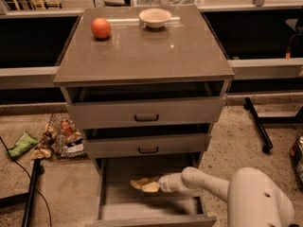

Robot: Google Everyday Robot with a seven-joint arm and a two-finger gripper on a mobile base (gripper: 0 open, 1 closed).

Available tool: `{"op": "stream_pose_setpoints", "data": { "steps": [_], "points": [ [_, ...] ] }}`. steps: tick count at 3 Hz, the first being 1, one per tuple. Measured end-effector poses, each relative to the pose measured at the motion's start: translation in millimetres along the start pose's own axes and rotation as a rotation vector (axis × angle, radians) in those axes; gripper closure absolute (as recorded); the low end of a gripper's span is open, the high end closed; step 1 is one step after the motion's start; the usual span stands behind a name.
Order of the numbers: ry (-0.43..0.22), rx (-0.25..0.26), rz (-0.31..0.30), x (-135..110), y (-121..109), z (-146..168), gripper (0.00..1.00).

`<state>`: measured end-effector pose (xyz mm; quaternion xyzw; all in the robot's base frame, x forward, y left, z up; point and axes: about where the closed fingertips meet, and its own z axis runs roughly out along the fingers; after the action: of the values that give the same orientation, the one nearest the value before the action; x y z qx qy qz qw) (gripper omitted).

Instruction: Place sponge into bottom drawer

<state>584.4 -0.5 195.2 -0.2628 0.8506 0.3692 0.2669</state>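
Observation:
The bottom drawer (118, 207) is pulled open below the two upper drawers. Its flat grey tray shows. My white arm reaches in from the lower right. My gripper (156, 185) is inside the drawer, low over the tray, near its middle. It is opening to release the pale-yellow sponge (142, 184), which sticks out to the left of the fingers. The sponge sits at or just above the drawer floor; I cannot tell if it touches.
An orange fruit (101, 28) and a shallow pinkish bowl (155, 17) stand on the cabinet top. A wire basket of packets (64, 136) and a green bag (22, 144) lie on the floor at the left. A black stand leg (258, 124) is at the right.

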Motion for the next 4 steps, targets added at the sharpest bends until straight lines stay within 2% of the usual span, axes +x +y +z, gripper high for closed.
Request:
{"op": "stream_pose_setpoints", "data": {
  "steps": [2,3,4],
  "points": [
    [0.042,-0.005,0.029,7.5,-15.1,11.7,0.04],
    [0.041,0.014,0.050,15.1,-21.0,3.2,0.00],
    [-0.025,-0.022,0.061,23.9,-17.2,-24.2,0.00]
  ]
}}
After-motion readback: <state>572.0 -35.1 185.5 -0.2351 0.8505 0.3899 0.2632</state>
